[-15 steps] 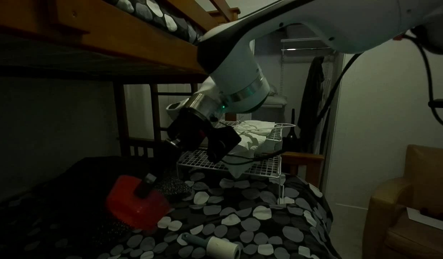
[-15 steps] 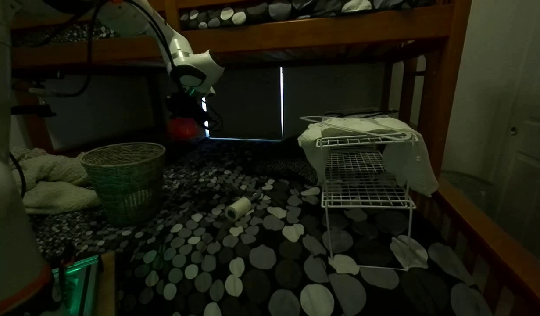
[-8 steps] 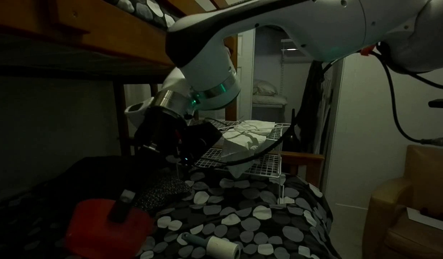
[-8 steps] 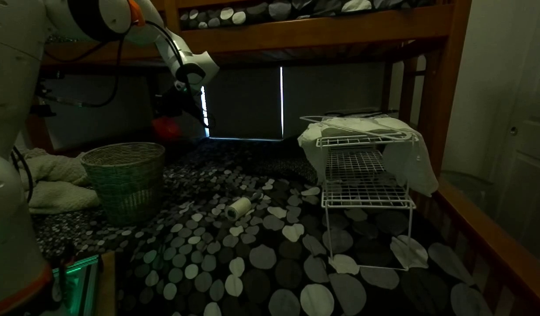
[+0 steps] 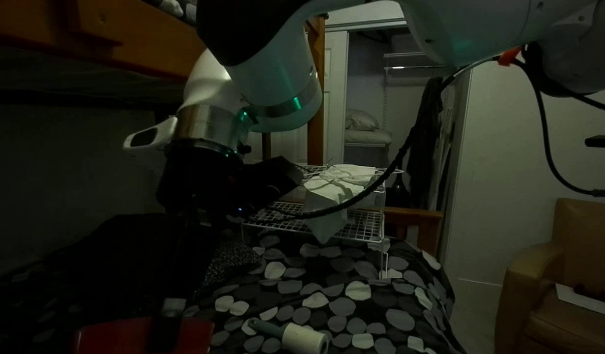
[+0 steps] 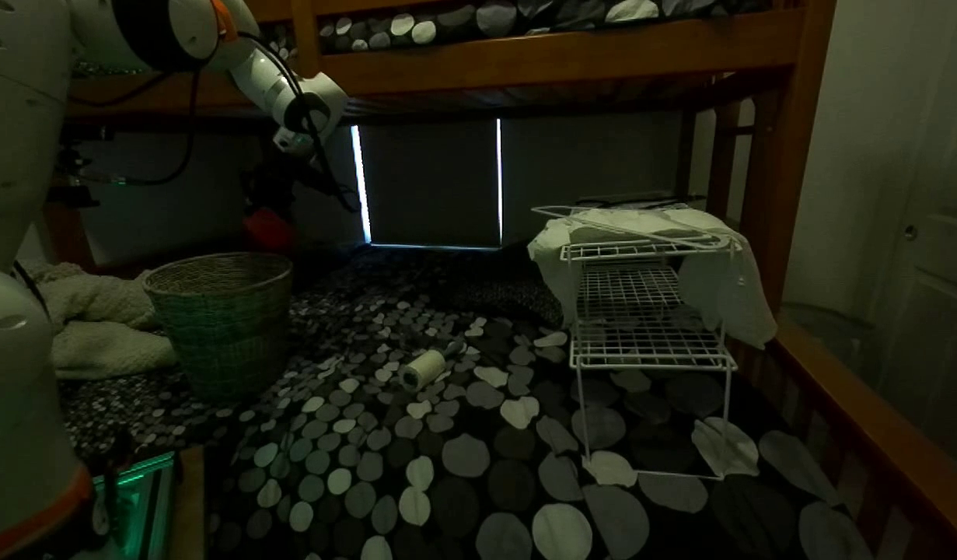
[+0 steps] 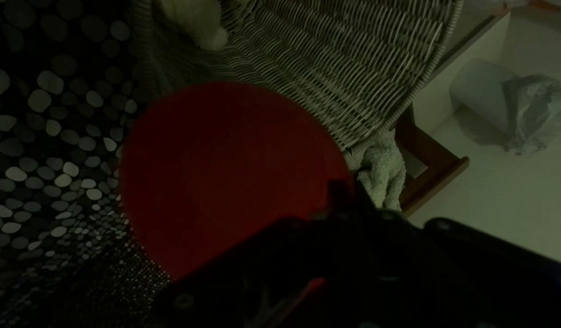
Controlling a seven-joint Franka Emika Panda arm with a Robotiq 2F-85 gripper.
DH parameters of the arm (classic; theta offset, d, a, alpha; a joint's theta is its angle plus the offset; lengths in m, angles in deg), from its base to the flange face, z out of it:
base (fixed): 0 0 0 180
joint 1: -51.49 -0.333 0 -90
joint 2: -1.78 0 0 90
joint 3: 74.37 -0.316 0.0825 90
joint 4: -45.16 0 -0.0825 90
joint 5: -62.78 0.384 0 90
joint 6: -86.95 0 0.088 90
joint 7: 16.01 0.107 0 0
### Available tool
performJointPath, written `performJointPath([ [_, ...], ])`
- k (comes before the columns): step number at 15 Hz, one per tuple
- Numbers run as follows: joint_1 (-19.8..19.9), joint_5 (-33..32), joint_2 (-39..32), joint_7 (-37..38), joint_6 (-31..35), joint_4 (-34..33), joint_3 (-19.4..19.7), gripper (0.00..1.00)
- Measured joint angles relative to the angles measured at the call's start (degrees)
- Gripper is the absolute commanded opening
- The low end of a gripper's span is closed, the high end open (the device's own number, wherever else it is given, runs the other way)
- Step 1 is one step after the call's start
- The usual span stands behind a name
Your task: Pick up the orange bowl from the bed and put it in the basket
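The orange bowl [image 5: 118, 337], dark red in this light, hangs from my gripper [image 5: 167, 327], with its lower part cut off by that exterior view's bottom edge. In an exterior view the bowl [image 6: 268, 231] is above and behind the far rim of the round wicker basket [image 6: 233, 342], held by the gripper [image 6: 270, 208]. In the wrist view the gripper fingers [image 7: 354, 193] are closed on the edge of the bowl [image 7: 230, 173], which covers part of the basket's opening [image 7: 362, 59]. The bed [image 6: 462, 459] has black bedding with grey and white spots.
A white wire rack [image 6: 653, 358] with white cloth [image 6: 649, 222] on it stands on the bed. A lint roller [image 6: 422, 370] lies mid-bed. A cream blanket [image 6: 109, 346] lies beside the basket. The upper bunk's wooden rail [image 6: 564, 62] runs above the arm's reach area.
My gripper has carried the bowl leftward toward the basket in an exterior view, and down and left, closer to the camera, in the view facing the armchair. The basket has not moved.
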Motion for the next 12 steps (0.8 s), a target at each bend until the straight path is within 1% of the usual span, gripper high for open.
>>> performJointPath([
  [4,-0.18,-0.13,1.61,0.66,4.96,1.48,-1.55,0.01],
  [5,-0.19,-0.13,1.99,0.98,5.79,1.86,-1.85,0.04],
  [7,-0.19,-0.13,2.83,1.23,7.08,2.86,-2.25,0.04],
  [12,-0.17,-0.13,3.54,1.27,7.69,3.92,-2.33,0.04],
])
